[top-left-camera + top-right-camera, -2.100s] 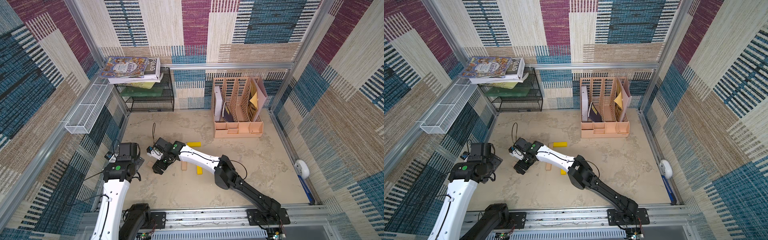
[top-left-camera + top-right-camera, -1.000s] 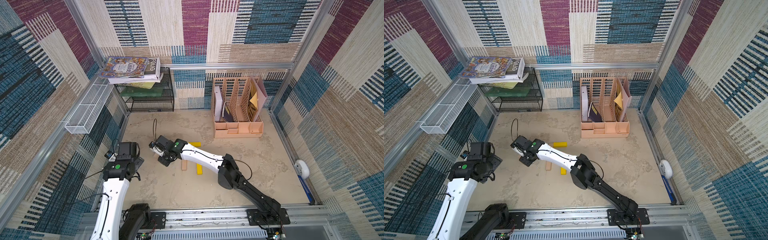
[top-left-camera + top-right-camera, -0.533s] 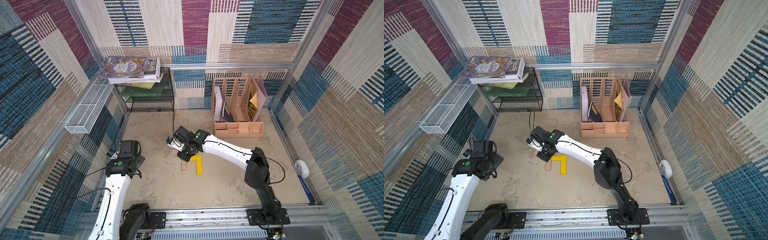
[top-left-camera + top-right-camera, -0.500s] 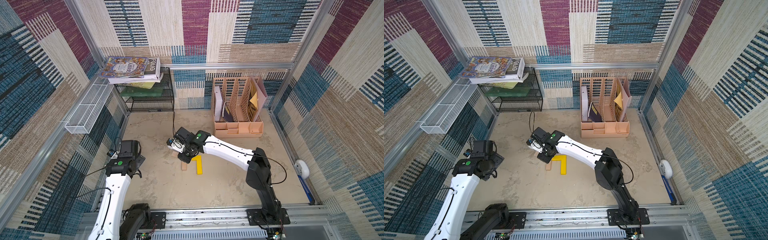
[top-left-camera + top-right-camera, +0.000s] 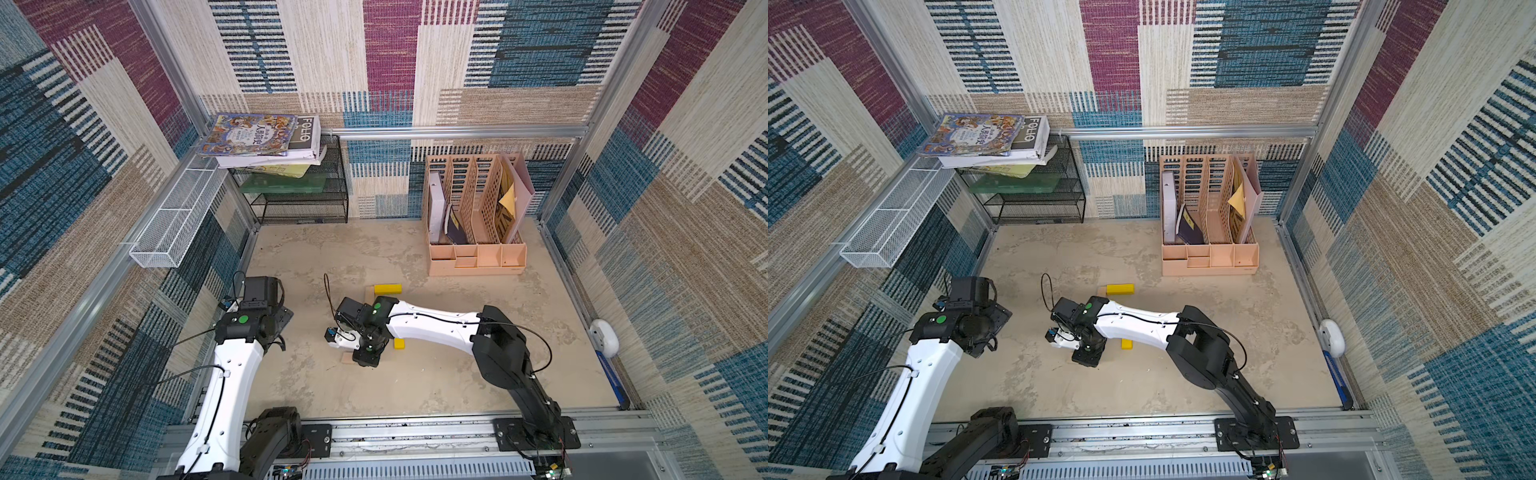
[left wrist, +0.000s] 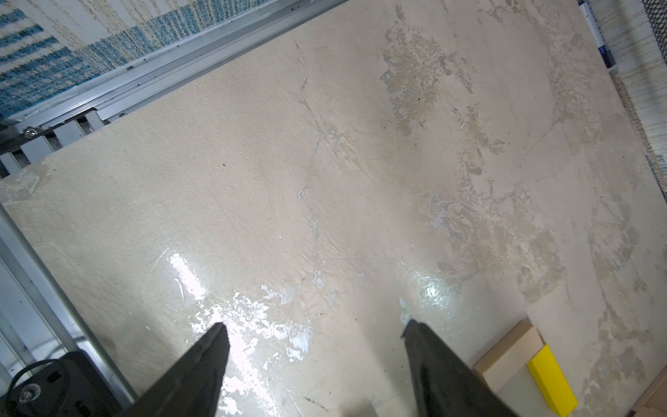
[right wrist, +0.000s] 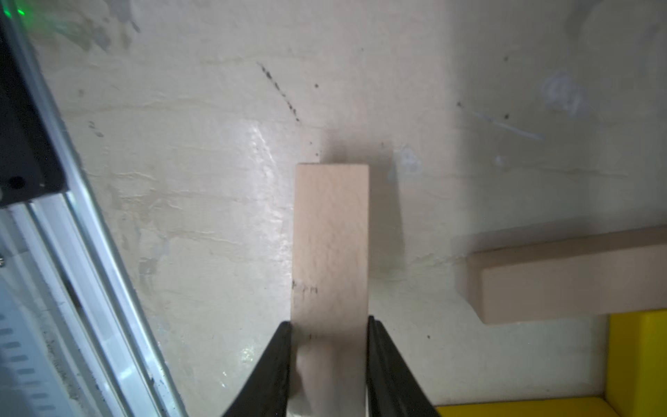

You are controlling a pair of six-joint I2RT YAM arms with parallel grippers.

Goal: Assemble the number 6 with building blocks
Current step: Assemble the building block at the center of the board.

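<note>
Two arms stand on the rail at 6 o'clock of the table [image 5: 415,386]; read the far wall as 12.

1. Left pincer [image 6: 314,325]: at 9 o'clock, by the table's edge and above the surface. You see its fingers spread wide apart with nothing between them.

2. Right pincer [image 5: 365,358]: at 7 o'clock, pointing down. Your right wrist view shows its fingers pressed against both long sides of a pale wooden bar [image 7: 330,245], so it is clamped on that bar. You cannot tell whether the bar rests on the table or hangs just above it.

3. Second pale bar [image 7: 570,285]: flat on the table near the held one, apart from it and crosswise to it. Its long side touches yellow bars [image 7: 639,361] that meet in a corner. In a top view you get only one yellow end [image 5: 399,343], showing from beneath the right forearm just short of the table's middle.

4. Far yellow bar [image 5: 387,289]: flat, a little towards 11 o'clock from the middle. A far pale bar [image 5: 369,293] lies just beside its 9 o'clock end.

5. Peach file organiser [image 5: 478,259]: at 1 o'clock against the far wall.

6. Black wire shelf [image 5: 299,208]: at 11 o'clock in the far corner, with books [image 5: 257,139] stacked on top.
</note>
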